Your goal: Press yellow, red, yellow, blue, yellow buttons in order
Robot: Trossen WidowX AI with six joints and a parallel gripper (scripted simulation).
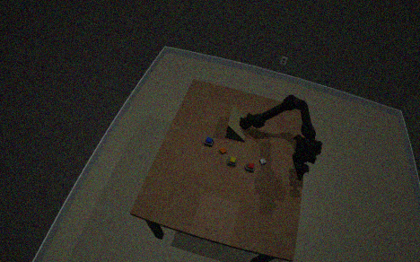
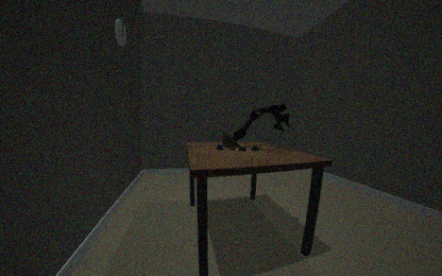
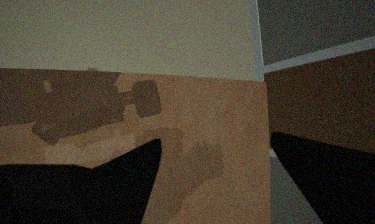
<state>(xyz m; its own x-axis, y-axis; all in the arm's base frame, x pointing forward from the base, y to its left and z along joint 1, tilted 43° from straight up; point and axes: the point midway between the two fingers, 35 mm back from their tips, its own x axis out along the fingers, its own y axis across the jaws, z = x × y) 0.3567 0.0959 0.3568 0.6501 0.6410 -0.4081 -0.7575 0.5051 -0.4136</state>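
The blue button [image 1: 209,141], yellow button [image 1: 232,160] and red button [image 1: 250,166] stand on the wooden table [image 1: 179,179] [image 2: 260,161]. All three look unpressed, though they are small and dim. In the exterior view their colours cannot be told. My gripper [image 1: 302,170] [image 2: 282,127] [image 3: 215,141] is open and empty. It hangs high, out by the table's right edge in the top view, well to the right of the red button and touching nothing. The wrist view shows table surface, the table's edge and floor beyond the fingers, with no button in it.
A small orange block [image 1: 223,151] lies between the blue and yellow buttons. A white block [image 1: 262,161] lies just right of the red button. A dark triangular shape [image 1: 234,134] is near the arm's base. The arm's shadow [image 3: 83,105] falls across the table.
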